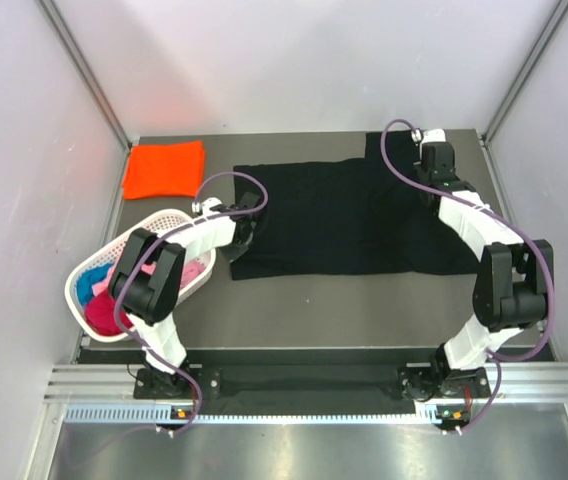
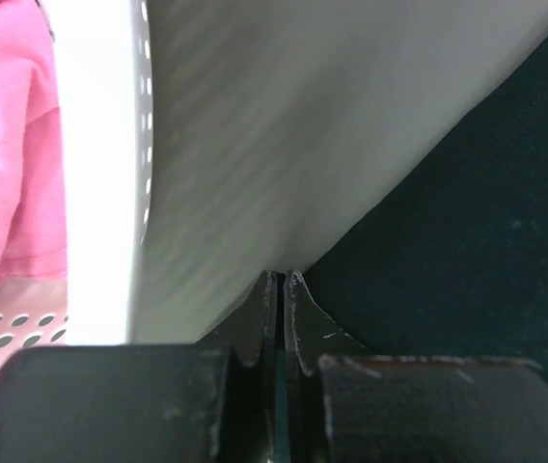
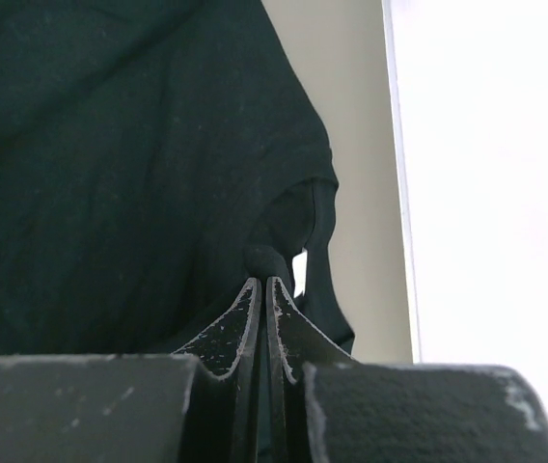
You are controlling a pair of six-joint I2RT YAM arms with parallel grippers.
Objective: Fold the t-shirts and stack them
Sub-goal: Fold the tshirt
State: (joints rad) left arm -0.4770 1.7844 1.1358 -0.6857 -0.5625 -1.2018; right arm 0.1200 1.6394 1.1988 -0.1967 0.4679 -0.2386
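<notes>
Black t-shirt (image 1: pixel 334 215) — pinched by left gripper (image 2: pixel 281 282) and right gripper (image 3: pixel 262 282).

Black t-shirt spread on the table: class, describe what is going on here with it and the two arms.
Both arms are handling the black t-shirt, which lies spread flat on the table. The left gripper is shut on its left edge, and the right gripper is shut on a sleeve at the far right. An orange t-shirt lies folded at the far left corner. Pink, blue and magenta shirts sit in the white basket.
</notes>
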